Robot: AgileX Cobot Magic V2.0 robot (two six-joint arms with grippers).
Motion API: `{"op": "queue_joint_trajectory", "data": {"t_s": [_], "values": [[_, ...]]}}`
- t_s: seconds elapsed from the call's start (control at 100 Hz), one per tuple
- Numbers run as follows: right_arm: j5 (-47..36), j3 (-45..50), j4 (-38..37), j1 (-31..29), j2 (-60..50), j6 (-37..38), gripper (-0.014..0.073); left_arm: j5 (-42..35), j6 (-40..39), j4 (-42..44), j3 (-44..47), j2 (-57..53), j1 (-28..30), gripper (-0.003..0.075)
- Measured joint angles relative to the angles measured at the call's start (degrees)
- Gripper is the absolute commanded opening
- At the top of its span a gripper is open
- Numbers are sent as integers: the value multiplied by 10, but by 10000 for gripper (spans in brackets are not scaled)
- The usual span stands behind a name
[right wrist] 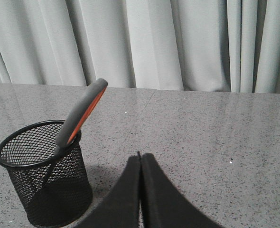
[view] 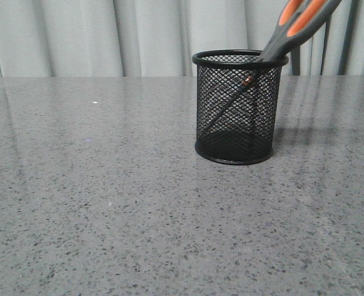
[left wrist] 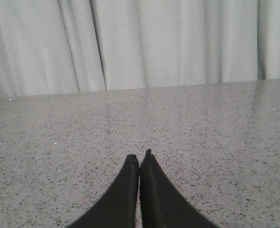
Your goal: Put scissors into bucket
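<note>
Right wrist view, scissors [right wrist: 78, 116] leaning in bucket [right wrist: 40, 190], apart from right pincer [right wrist: 140, 159] (pressed together, empty).

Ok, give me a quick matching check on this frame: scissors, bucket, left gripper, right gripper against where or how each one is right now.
Things:
1. scissors
2. bucket
3. left gripper
4. right gripper

States:
A. shut, only bare table ahead of it
B. upright on the table
C. leaning on the rim, blades down inside
D. shut, empty, the mesh cup in its view

Pairs: 1-C, 2-B, 3-A, 4-D
</note>
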Motion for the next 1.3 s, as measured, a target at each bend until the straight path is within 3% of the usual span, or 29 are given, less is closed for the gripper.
{"op": "queue_joint_trajectory", "data": {"t_s": [0.25, 0.44, 0.6, 0.82, 1.3], "values": [[-3, 10, -12, 0, -12, 1, -71, 0, 0, 0, 0, 0, 0, -21], [9, 37, -138, -32, -78, 92, -71, 0, 0, 0, 0, 0, 0, -21], [52, 82, -190, -75, -141, 120, -71, 0, 0, 0, 0, 0, 0, -21], [65, 166, -201, -100, -228, 123, -71, 0, 0, -1, 0, 0, 0, -21], [74, 166, -207, -131, -240, 123, -71, -1, 0, -1, 0, 0, 0, -21]]}}
